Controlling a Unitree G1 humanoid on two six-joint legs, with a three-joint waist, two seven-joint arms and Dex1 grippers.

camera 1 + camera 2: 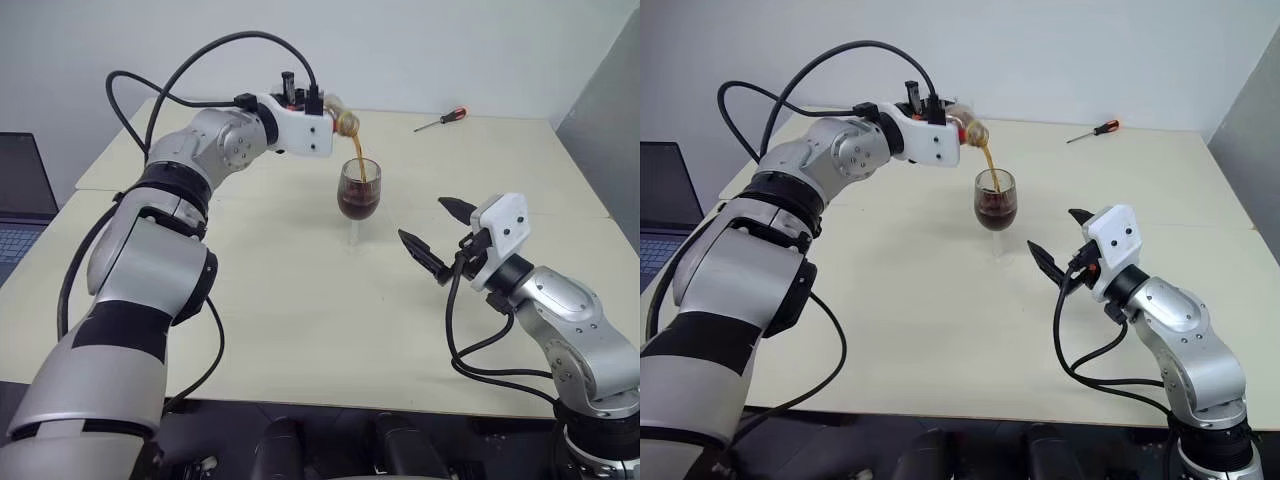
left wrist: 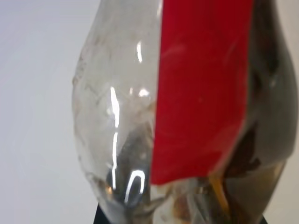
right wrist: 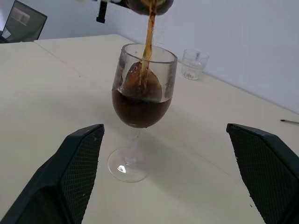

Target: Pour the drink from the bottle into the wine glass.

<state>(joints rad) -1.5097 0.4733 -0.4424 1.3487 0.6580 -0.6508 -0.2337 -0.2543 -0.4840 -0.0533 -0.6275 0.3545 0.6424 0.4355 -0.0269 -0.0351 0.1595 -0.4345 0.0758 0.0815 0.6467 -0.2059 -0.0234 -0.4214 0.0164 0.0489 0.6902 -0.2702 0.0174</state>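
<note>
Lab bench (plain walls): screwdriver (image 1: pixel 441 120) on table, laptop (image 1: pixel 20 190) beside it.

Two eyes up on my head, one camera on each wrist.

My head pair looks forward and down over both my arms onto the tabletop (image 1: pixel 300 330), from well back, the two eyes set slightly apart and sharing the same spread: wine glass (image 1: pixel 359 195) mid-table, screwdriver (image 1: pixel 441 119) at the far edge, laptop (image 1: pixel 20 205) off to my left. My left wrist camera sits hard against the bottle (image 2: pixel 187 116), looking along my left pincer (image 1: pixel 330 115). My right wrist camera looks level across the tabletop between the fingers of my right pincer (image 3: pixel 168 177), near the wine glass, which it shares with the head pair, with a tumbler (image 3: pixel 194 64) beyond.
</note>
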